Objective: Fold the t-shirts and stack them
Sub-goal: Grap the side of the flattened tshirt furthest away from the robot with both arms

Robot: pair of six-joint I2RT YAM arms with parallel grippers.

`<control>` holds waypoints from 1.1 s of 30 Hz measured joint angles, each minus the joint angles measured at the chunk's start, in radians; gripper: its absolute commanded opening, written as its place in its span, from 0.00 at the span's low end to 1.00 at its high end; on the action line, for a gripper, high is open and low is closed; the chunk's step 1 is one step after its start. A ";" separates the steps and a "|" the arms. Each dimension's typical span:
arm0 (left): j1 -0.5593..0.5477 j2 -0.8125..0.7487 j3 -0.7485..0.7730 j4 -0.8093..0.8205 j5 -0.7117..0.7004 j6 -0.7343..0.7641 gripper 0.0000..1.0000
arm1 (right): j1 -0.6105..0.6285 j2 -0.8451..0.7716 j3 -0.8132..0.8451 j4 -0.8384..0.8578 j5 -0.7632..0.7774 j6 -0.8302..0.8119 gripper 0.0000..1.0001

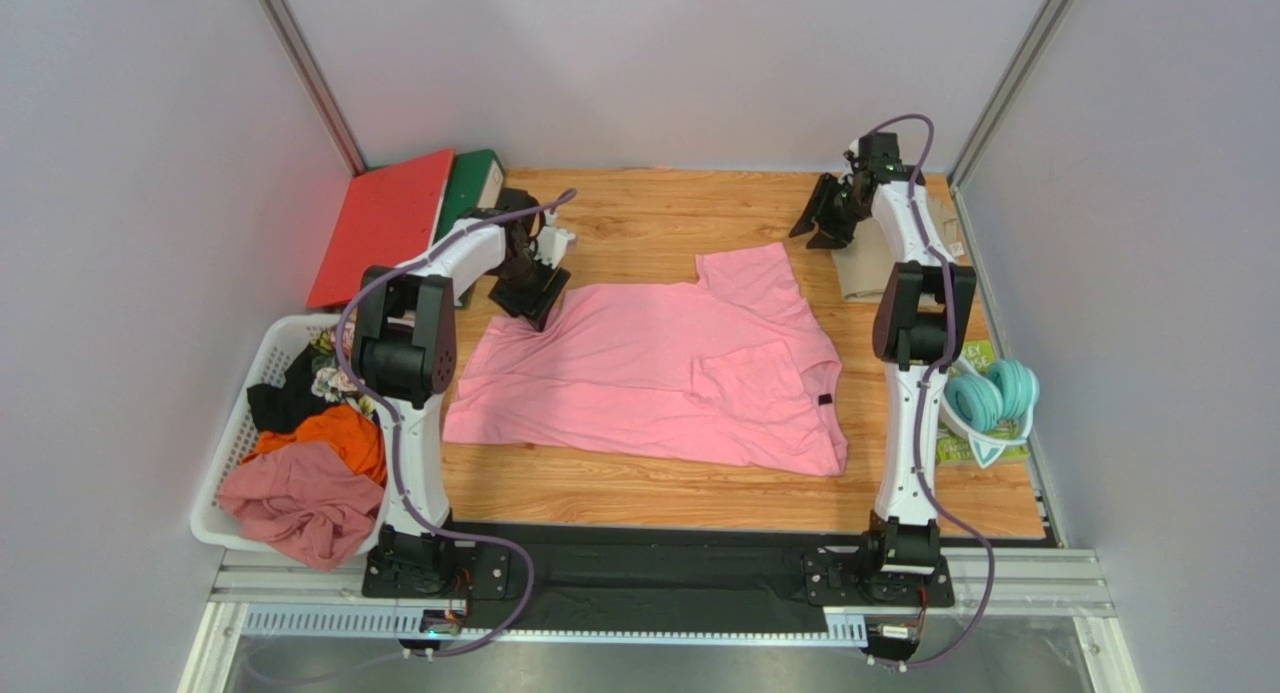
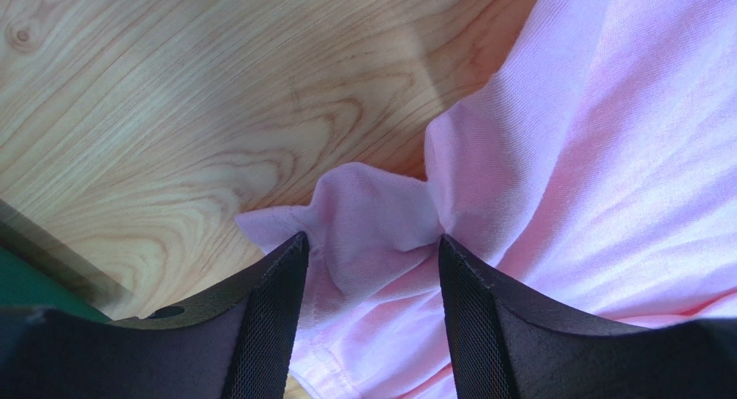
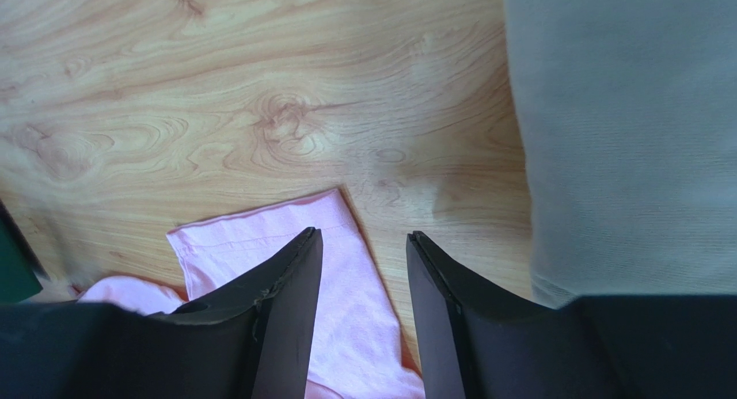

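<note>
The light pink t-shirt (image 1: pixel 661 371) lies spread on the wooden table, with one sleeve folded in over its body and a small dark label (image 1: pixel 825 405) near its right edge. My left gripper (image 1: pixel 529 291) is low over the shirt's far left corner. In the left wrist view it (image 2: pixel 372 237) stands open, a bunched corner of pink cloth (image 2: pixel 372 218) between the fingers but not pinched. My right gripper (image 1: pixel 831 213) hovers at the far right, open and empty (image 3: pixel 364 233), above the pink sleeve (image 3: pixel 285 235). The khaki-beige t-shirt (image 1: pixel 861 270) lies beside it (image 3: pixel 623 140).
A white basket (image 1: pixel 241 468) of crumpled clothes stands at the left edge. A red folder (image 1: pixel 383 225) and a green book (image 1: pixel 473 176) lean at the far left corner. Teal headphones (image 1: pixel 992 396) lie at the right edge. Grey walls close in three sides.
</note>
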 measured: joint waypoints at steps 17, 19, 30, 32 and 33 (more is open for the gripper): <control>0.005 0.000 0.000 0.000 -0.005 0.007 0.64 | 0.037 0.047 0.019 0.012 -0.076 0.019 0.40; 0.005 0.000 0.000 0.000 -0.005 0.007 0.64 | 0.043 0.048 0.019 0.013 -0.077 0.019 0.39; 0.005 0.000 0.000 0.000 -0.005 0.008 0.64 | 0.090 0.050 0.000 0.015 -0.062 0.014 0.00; 0.005 0.000 0.000 -0.001 -0.005 0.008 0.64 | 0.095 0.050 -0.002 0.016 -0.062 0.014 0.00; 0.005 0.000 0.000 -0.001 -0.005 0.008 0.64 | 0.095 0.050 -0.002 0.017 -0.062 0.014 0.00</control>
